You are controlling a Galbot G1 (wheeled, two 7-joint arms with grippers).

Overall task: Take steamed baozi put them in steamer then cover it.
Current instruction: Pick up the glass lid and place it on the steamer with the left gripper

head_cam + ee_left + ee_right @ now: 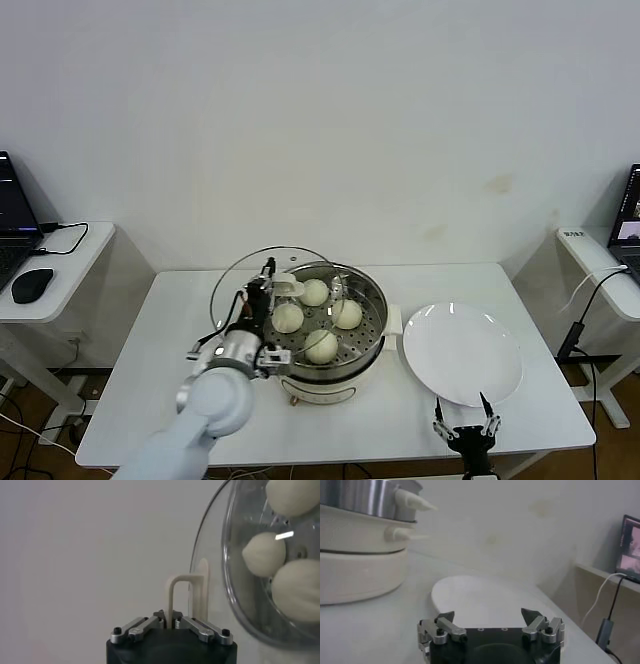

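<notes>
White tabletop (pixel 180 340) is carrying the steamer (pixel 372 335), four steamed baozi (pixel 320 346) sitting inside. We are holding the cover (pixel 235 280) tilted at its nine o'clock, left gripper (pixel 171 621) jaws clamped on its handle (pixel 186 597). Our right gripper (pixel 489 616) is waiting, jaws apart, at the plate's (pixel 462 352) six o'clock.

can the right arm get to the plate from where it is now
Probably yes. The right gripper sits open at the table's near edge, just short of the plate, with nothing between them. The left gripper is busy holding the lid by its handle over at the steamer.
</notes>
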